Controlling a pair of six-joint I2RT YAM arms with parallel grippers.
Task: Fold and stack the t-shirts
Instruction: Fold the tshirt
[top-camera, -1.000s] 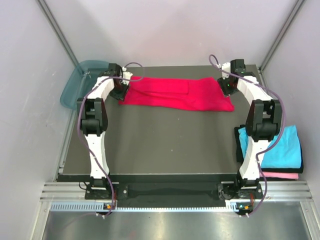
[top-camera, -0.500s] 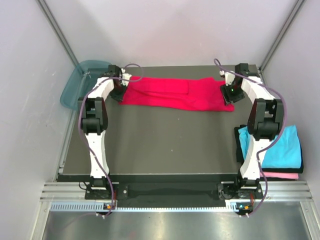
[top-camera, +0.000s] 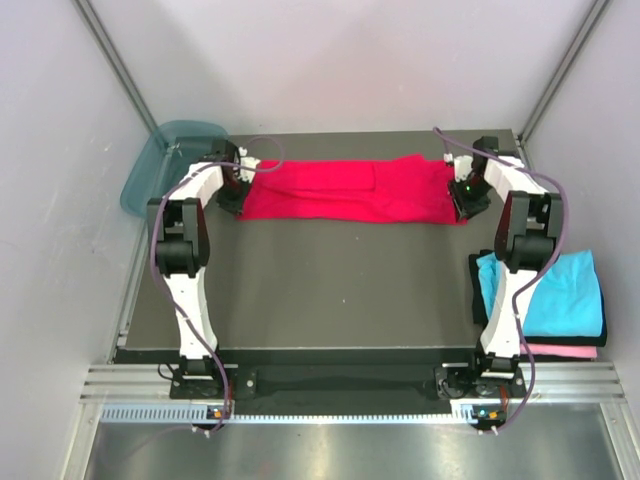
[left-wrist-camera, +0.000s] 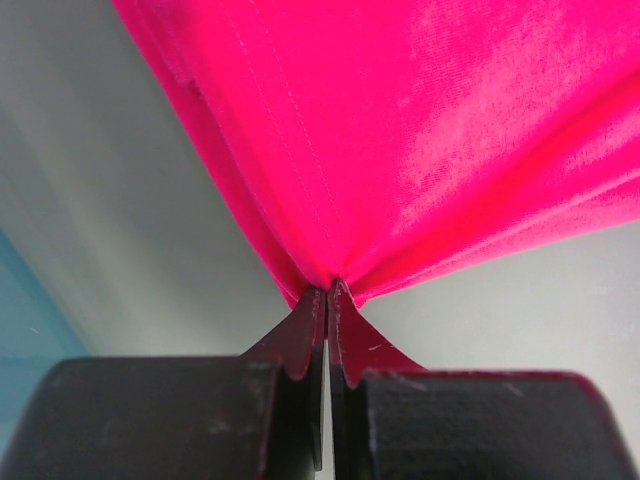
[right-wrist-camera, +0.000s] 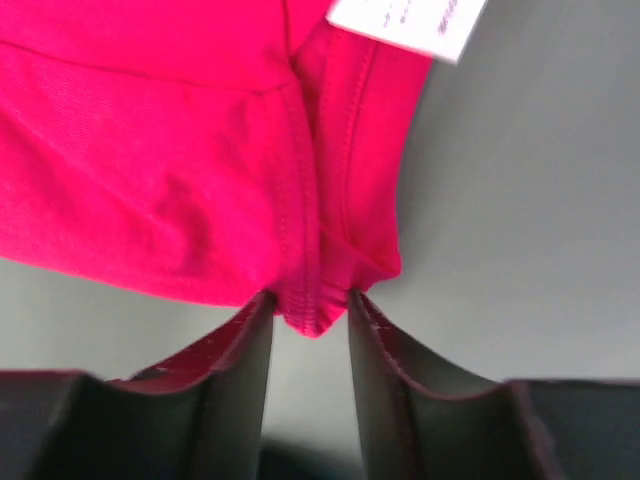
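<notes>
A crimson red t-shirt (top-camera: 350, 190) lies stretched in a long band across the far side of the dark table (top-camera: 330, 290). My left gripper (top-camera: 238, 188) is at its left end. In the left wrist view that gripper (left-wrist-camera: 328, 290) is shut on a gathered corner of the red cloth (left-wrist-camera: 420, 130). My right gripper (top-camera: 462, 196) is at the shirt's right end. In the right wrist view its jaws (right-wrist-camera: 310, 300) stand partly apart, with the hemmed corner of the shirt (right-wrist-camera: 150, 150) bunched between the tips. A white tag (right-wrist-camera: 410, 20) shows near that corner.
A folded cyan t-shirt (top-camera: 560, 295) lies on black and pink ones (top-camera: 565, 351) at the right, beside the right arm's base. A teal plastic tub (top-camera: 160, 165) sits off the table's far left corner. White walls close in on both sides.
The left gripper has closed on the shirt's left corner and shifted slightly nearer. The right gripper has moved down and nearer to the right corner, and its jaws have narrowed around it.
</notes>
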